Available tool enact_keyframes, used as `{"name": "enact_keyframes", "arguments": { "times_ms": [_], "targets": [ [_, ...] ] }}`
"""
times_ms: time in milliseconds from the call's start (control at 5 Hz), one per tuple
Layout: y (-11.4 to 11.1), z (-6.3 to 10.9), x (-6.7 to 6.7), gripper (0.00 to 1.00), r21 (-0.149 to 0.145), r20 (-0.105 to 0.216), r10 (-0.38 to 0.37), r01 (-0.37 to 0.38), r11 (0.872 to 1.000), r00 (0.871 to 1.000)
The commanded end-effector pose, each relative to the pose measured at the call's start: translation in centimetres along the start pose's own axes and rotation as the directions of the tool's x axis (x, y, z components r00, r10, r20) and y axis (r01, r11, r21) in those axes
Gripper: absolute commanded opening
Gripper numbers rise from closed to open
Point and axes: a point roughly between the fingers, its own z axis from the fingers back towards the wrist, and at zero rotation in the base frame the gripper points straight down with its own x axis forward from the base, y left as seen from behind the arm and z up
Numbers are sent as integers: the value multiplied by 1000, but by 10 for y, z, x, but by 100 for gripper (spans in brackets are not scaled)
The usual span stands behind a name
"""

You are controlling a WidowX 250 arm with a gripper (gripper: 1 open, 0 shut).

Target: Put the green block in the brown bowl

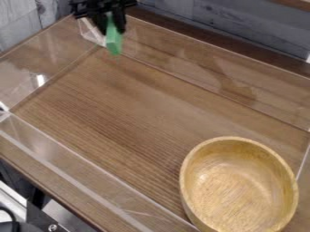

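The hand (111, 16) is at the far left of the scene, close to the top edge of the view. It is black, and only its lower part is visible. Its fingers are pinched on the upper end of the green block (114, 38).

The green block hangs below the fingers, nearly upright, with its lower end tilted slightly to the right. It is clear of the bench (133, 118) surface; no part of it touches the wood. A pale object shows just left of the block, behind the hand; it is too blurred to identify.

The brown bowl (238, 187) stands at the near right corner of the bench. It is upright, with its thick rim fully visible except where the lower edge of the view cuts it. Its inside shows only wood grain. The bowl and the block are well apart, at opposite corners of the work area.

The bench has a dark wood-grain top. A clear wall (49, 149) borders the work surface, with glare along the left side. A grey plank wall (242, 23) runs behind the far edge.
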Motion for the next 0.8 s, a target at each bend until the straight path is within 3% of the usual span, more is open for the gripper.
{"name": "enact_keyframes", "arguments": {
  "times_ms": [0,200,600],
  "targets": [
    [-41,28,-17,0,-31,50,-76,78,996,996],
    [-77,32,-44,0,-62,24,-156,157,986,987],
    [-144,32,-115,0,-123,-29,-362,356,926,932]
  ]
}}
